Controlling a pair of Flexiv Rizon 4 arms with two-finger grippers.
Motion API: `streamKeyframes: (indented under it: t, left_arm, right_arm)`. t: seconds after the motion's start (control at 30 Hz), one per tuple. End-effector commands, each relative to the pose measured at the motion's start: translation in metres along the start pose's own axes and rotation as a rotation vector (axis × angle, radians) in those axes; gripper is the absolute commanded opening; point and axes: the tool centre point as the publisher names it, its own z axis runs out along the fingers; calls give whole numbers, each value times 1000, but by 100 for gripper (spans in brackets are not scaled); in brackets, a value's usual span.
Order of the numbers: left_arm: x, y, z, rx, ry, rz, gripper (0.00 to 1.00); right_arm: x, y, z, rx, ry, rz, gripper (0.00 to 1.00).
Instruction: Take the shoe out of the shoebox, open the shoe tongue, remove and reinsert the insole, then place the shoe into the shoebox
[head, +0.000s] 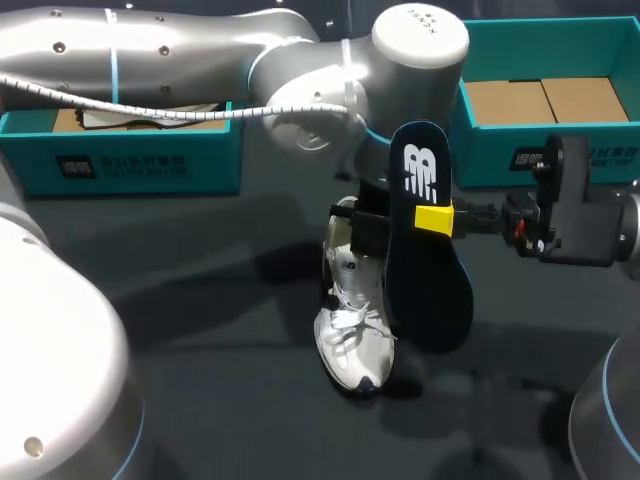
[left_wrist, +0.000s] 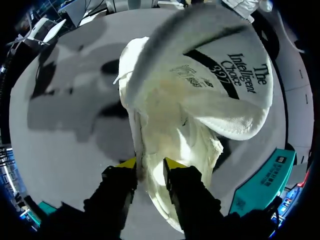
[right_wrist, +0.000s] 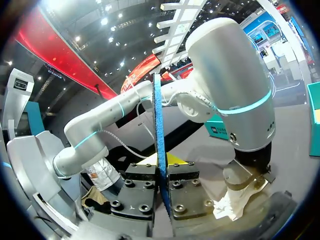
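Observation:
The white shoe (head: 352, 330) lies on the dark table, toe toward the front edge. My left gripper (head: 366, 235) comes down from above onto its heel. In the left wrist view the left gripper (left_wrist: 150, 165) is open, its yellow fingertips (left_wrist: 127, 162) straddling the heel wall of the shoe (left_wrist: 170, 130). The shoe's printed white tongue (left_wrist: 225, 85) is lifted up ahead of the gripper. My right gripper (head: 435, 218) is shut on the dark blue insole (head: 425, 250), held upright just right of the shoe. The insole (right_wrist: 160, 125) shows edge-on between its fingers.
Two teal shoeboxes stand at the back: one at the left (head: 130, 160) with something pale inside, one at the right (head: 500, 150) with a brown cardboard bottom. My left arm (head: 300, 70) spans the back of the table. Bare table lies in front of the shoe.

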Motion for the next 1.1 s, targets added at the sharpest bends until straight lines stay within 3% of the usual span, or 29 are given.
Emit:
streamKeyframes:
  t: [0.03,0.17,0.27,0.63,0.83,1.0,1.1]
  left_arm:
    - [18,-8,-27,-77,-65,3,100]
    - [22,-3,-64,-188,-197,24,100]
    - [28,7,-106,-294,-458,39,100]
    - [28,7,-106,-294,-458,39,100]
    - [21,25,-119,-377,-713,37,100]
    - [16,34,-159,-386,-985,112,100]
    - [16,34,-159,-386,-985,112,100]
  right_arm:
    - [2,-2,0,-2,-5,0,0]
    - [2,-2,0,-2,-5,0,0]
    - [2,-2,0,-2,-5,0,0]
    - [2,-2,0,-2,-5,0,0]
    - [2,-2,0,-2,-5,0,0]
    - [2,-2,0,-2,-5,0,0]
    - [2,-2,0,-2,-5,0,0]
